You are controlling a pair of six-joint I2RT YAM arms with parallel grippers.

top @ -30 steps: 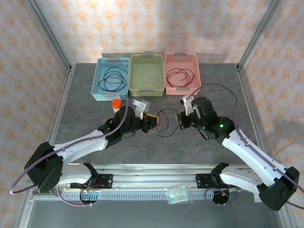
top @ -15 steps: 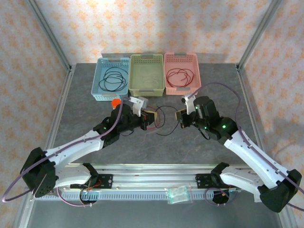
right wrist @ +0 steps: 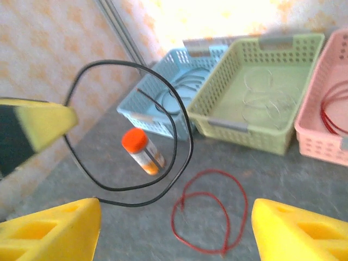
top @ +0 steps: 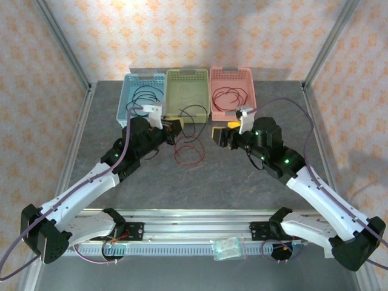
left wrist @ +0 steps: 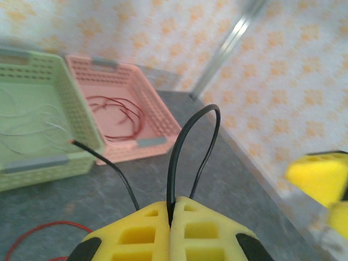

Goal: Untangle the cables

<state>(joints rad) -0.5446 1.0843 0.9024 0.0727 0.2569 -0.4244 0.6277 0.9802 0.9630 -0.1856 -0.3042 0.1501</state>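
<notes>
— How is the left gripper (left wrist: 171,209) set?
— Clamped tight on the black cable (left wrist: 176,147), which arches up just past its fingertips.
— And the right gripper (right wrist: 174,228)?
— Jaws spread wide, holding nothing. The red cable (right wrist: 213,172) lies looped on the table (right wrist: 109,228) just ahead of it; the black loop hangs beyond, ahead to its left.

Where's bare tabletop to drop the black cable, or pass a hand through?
Free: table between red cable and the near rail; right strip beside the pink basket; left strip beside the blue basket. Crowded: centre, where left gripper, black cable and right gripper meet.
</notes>
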